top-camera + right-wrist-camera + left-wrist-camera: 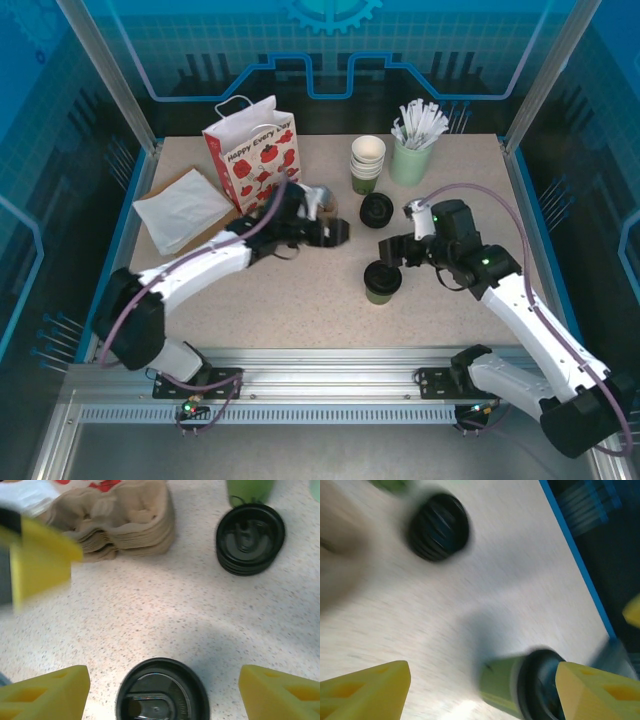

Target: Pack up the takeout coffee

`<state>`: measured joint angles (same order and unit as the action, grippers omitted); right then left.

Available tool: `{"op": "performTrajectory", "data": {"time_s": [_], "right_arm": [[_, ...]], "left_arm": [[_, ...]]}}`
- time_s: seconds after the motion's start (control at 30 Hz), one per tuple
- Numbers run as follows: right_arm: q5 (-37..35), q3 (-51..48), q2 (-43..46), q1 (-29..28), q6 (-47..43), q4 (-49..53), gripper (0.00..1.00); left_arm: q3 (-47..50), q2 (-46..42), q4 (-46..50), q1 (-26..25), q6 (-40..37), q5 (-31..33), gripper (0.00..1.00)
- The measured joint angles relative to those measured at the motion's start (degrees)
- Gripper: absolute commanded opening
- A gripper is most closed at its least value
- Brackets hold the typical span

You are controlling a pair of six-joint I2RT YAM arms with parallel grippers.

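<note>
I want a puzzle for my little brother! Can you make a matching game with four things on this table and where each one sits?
Things
1. dark olive-green paper cup with a round black plastic lid
2. white paper gift bag with red pictures
3. pale green cup holding white sticks
4. flat white folded paper

Places
A. lying at the left side of the table
B. at the back, right of middle
C. middle, closest of the four to the near edge
D. standing at the back, left of middle

Pairs: 1-C, 2-D, 3-B, 4-A
</note>
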<state>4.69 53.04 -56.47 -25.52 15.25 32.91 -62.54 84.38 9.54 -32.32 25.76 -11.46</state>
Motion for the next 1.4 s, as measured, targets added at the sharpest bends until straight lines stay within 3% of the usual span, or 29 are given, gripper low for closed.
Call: {"op": "performTrajectory", "data": {"time_s": [0.13,0.5,0.77,1.4], "right_arm": [[-2.2,1.9,-2.4,-3.8,-0.7,-1.8,0.79],[-4.4,2.4,-6.6,-5.4,-0.8,-3.7,0.79],[-4.7,2.4,-6.8,-5.6,-0.8,-4.0,0.80],[-4.7,1.2,-6.9,-5.6,-0.8,-4.5,0.80]], "left_arm": [[-4.7,1.6,5.9,5.1,-4.6,9.4,0.76],[-16.6,17.2,17.2,5.3,-8.3,24.9,0.69],[-20.6,22.2,19.0,5.3,-7.6,27.5,0.63],[-22.6,24.6,20.2,5.4,-6.2,28.4,0.51]]}}
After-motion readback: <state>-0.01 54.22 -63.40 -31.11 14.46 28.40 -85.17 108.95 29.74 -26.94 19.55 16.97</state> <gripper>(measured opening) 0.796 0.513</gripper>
